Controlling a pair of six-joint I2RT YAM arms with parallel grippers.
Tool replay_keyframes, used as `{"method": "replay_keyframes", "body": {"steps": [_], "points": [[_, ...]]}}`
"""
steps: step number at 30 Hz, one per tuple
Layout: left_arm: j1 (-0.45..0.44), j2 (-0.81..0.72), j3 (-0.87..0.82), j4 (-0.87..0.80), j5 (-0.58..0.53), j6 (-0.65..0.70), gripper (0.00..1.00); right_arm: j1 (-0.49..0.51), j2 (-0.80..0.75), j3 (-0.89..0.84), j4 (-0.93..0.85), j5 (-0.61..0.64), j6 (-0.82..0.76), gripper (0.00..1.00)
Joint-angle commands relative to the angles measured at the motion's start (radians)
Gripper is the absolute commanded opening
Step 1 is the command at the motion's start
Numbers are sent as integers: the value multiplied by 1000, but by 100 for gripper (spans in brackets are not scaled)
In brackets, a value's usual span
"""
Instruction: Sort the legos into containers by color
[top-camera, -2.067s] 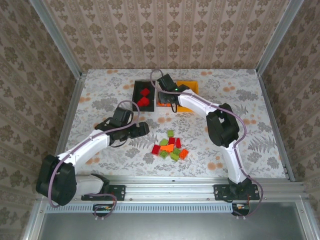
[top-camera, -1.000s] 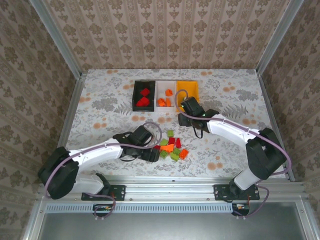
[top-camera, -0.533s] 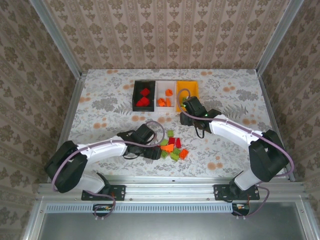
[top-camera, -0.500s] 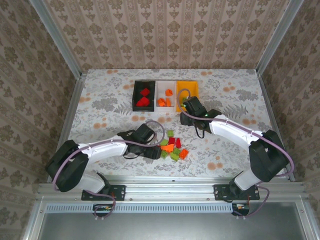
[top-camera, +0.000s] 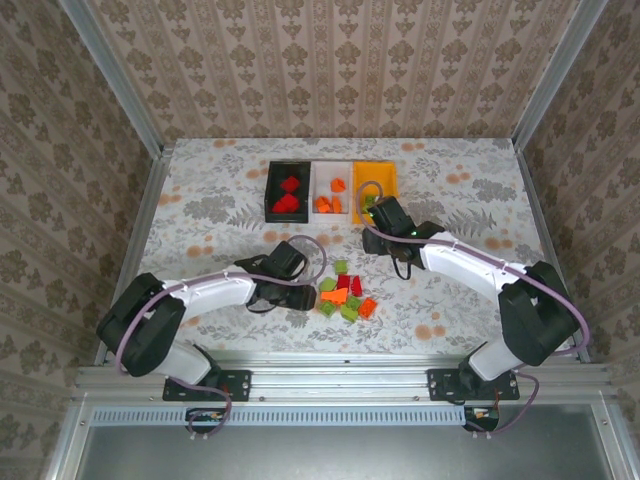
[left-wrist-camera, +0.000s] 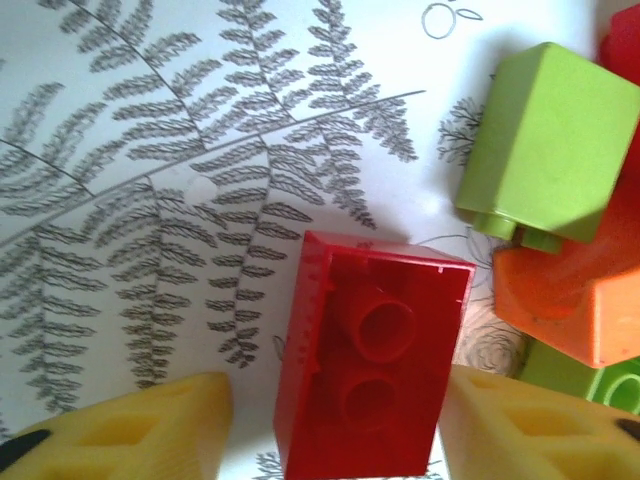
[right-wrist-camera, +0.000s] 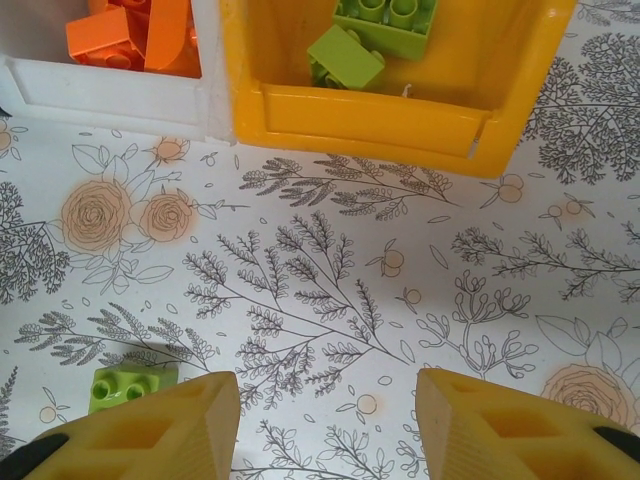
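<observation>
A loose pile of red, orange and light green legos lies on the table in front of the arms. My left gripper is low at the pile's left edge. Its jaws stand either side of a red brick that lies hollow side up. The right finger touches the brick, and a strip of table shows between the brick and the left finger. My right gripper hangs open over bare table just before the yellow bin, nothing between its fingers. Green bricks lie in that bin.
The black bin holds red bricks and the white bin holds orange bricks. Next to the red brick lie a green brick and an orange brick. A lone green brick sits left of my right gripper.
My left gripper has slid right to the pile's left edge, and its jaws have narrowed around the red brick. The right gripper has moved from over the bins to just before the yellow bin.
</observation>
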Motion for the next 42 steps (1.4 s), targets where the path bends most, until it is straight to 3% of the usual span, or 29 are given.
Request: {"method": "replay_keyframes", "body": {"steps": [1,13,18,24,30,34,42], "points": [[12,39,18,82,0,29,54,-12,-52,-22,1,33,15,51],[19,49,61,57,-6,49,38,-29,-81,-52,7,29,15,51],[19,23,95,14,-20,50,37,-36,-85,-60,12,25,17,51],[80,-7,302,-157,-92,88,35,-54,-106,-76,16,21,15,51],[243,196,682,-299,-125,144,33,-67,-111,-90,29,0,22,51],[297,394,906,-347,-101,177,32,-70,-128,-108,28,-7,21,51],[397,642,1134,-370,-52,154,32,-69,-181,-136,3,-72,36,51]]}}
